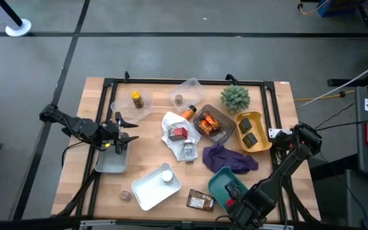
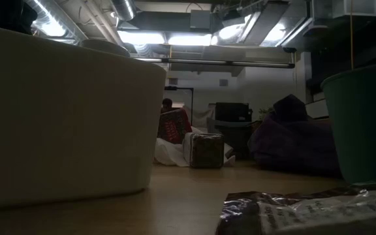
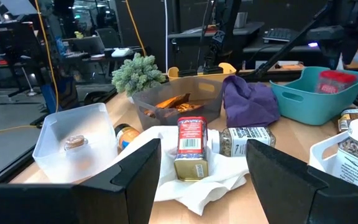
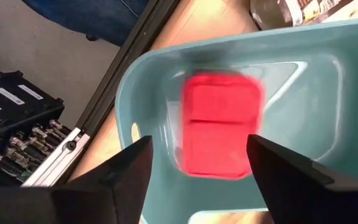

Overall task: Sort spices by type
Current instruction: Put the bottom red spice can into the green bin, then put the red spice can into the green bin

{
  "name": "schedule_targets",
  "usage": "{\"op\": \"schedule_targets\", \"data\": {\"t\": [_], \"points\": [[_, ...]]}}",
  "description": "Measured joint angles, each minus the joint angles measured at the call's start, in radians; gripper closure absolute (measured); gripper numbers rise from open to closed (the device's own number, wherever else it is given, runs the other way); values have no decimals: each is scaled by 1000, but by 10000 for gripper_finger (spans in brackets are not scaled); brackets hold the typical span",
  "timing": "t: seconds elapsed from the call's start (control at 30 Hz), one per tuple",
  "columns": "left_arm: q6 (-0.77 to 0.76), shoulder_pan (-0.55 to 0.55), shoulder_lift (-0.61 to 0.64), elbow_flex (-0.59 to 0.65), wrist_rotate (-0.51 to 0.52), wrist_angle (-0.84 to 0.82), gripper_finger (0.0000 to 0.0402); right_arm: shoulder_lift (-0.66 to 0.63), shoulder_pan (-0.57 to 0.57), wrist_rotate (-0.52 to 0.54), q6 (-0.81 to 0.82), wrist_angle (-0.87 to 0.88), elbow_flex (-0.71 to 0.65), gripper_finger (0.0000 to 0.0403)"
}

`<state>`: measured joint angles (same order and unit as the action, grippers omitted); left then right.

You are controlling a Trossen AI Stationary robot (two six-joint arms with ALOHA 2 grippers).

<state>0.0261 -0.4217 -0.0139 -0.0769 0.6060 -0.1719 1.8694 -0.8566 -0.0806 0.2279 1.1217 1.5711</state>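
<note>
Red-lidded spice box lies flat on the floor of the teal bin, below the right gripper's two dark fingers, which stand apart above it. Seen from above, that bin sits at the table's near edge, right of centre, beside a flat brown packet and a white tray holding a white-capped jar. Across the table, the left gripper hovers over a grey tray on the left side, its fingers spread wide and holding nothing. Its wrist camera looks past them at a red-labelled spice tin standing upright on a white cloth, with a glass jar lying on its side just beside it. Behind these sit a brown bin of orange packets, a purple cloth and a green spiky plant. A yellow jar rests in a clear tray at the far left.
</note>
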Motion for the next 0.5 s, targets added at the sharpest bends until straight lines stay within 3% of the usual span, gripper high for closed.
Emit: {"op": "schedule_targets", "data": {"t": [0.33,0.5], "points": [[0,0,0,0,0,0,178,0,0,3,2,39,2,140],[0,0,0,0,0,0,178,0,2,163,12,133,49,139]]}}
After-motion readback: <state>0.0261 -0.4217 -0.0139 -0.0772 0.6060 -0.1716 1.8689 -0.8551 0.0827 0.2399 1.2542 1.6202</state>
